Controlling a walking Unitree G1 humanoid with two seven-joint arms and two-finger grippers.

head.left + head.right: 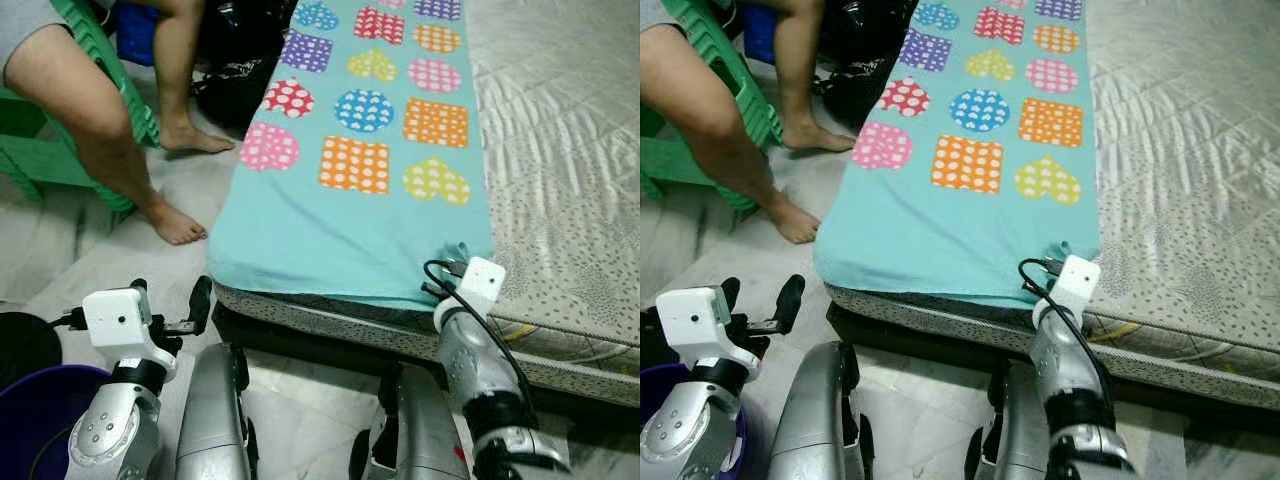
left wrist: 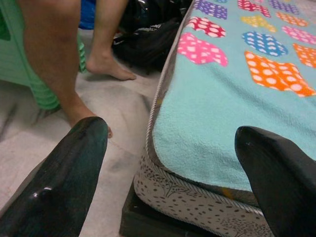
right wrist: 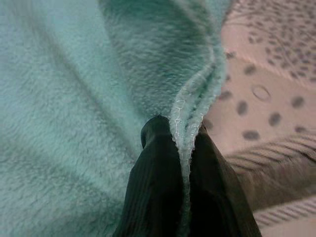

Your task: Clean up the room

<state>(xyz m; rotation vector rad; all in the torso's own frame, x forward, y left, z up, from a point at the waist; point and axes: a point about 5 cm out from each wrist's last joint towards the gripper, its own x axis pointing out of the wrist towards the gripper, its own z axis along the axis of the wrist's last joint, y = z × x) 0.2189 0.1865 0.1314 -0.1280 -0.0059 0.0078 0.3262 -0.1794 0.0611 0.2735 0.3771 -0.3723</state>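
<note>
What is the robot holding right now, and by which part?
The right gripper pinches the turquoise blanket by its hemmed edge at the near corner. The left gripper is open, holding nothing.

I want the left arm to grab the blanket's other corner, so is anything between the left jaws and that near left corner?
Nothing visible: the open left gripper faces the turquoise fleece blanket corner directly; the person's foot stands off to the side.
</note>
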